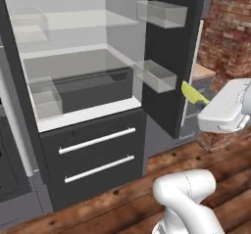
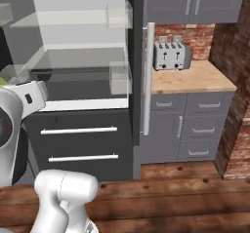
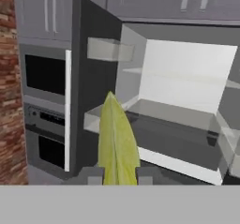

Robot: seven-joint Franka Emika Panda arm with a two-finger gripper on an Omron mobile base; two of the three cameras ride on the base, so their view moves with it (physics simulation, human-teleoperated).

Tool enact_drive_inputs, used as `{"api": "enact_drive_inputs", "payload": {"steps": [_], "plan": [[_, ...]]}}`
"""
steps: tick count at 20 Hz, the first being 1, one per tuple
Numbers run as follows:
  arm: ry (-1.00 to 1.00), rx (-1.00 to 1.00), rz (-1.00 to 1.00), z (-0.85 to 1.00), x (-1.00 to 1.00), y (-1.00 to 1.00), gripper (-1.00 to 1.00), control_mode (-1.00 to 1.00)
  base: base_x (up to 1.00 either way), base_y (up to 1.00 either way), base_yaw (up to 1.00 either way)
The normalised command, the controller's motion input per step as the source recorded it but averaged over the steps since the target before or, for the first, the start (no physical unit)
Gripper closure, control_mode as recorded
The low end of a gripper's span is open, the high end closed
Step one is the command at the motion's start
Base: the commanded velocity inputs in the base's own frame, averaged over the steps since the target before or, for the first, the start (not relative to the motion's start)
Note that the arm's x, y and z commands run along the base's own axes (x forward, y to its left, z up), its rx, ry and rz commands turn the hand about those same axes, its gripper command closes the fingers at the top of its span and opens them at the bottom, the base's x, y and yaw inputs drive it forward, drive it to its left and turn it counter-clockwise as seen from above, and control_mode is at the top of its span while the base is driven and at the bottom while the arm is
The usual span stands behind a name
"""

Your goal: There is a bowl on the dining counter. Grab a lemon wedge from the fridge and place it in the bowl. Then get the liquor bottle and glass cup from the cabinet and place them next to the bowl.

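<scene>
Brick walls and a dark plank floor frame the open fridge (image 1: 88,105), whose white interior shows clear shelves and door bins above two dark drawer fronts with white bar handles. To its side, in the right base view, stands a tan-topped counter (image 2: 195,81) with grey cabinet fronts and a steel toaster (image 2: 171,55) on it; grey wall cabinets (image 2: 195,2) hang above.

Clear of the shelves, the gripper (image 3: 117,174) sits out in front of the fridge, well apart from the interior. Its jaws are drawn narrow and pinch the lemon wedge (image 3: 117,143), which stands up between the fingertips in the hand view; in the left base view the same yellow sliver (image 1: 194,94) pokes out beyond the white hand, against the dark door edge.

Judging by this, the fetching of the lemon is done and the carry is in hand: the wedge is out of the fridge and not yet in the bowl. The next move likely calls for turning the base toward the dining counter while holding the pinch steady, since so thin a wedge could slip or twist in the fingers, then lowering it over the bowl before parting the jaws.
</scene>
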Motion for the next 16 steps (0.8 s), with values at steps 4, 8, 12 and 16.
{"api": "enact_drive_inputs", "payload": {"steps": [4,8,12,16], "plan": [[0.00,0.00,0.00,0.00,0.00,0.00,1.00,1.00,-0.67,0.00,-0.53],[0.00,0.00,0.00,0.00,0.00,0.00,1.00,1.00,-0.53,0.00,-0.56],[0.00,0.00,0.00,0.00,0.00,0.00,1.00,1.00,-0.39,0.00,-0.60],[0.00,0.00,0.00,0.00,0.00,0.00,1.00,1.00,-0.31,0.00,-0.61]]}}
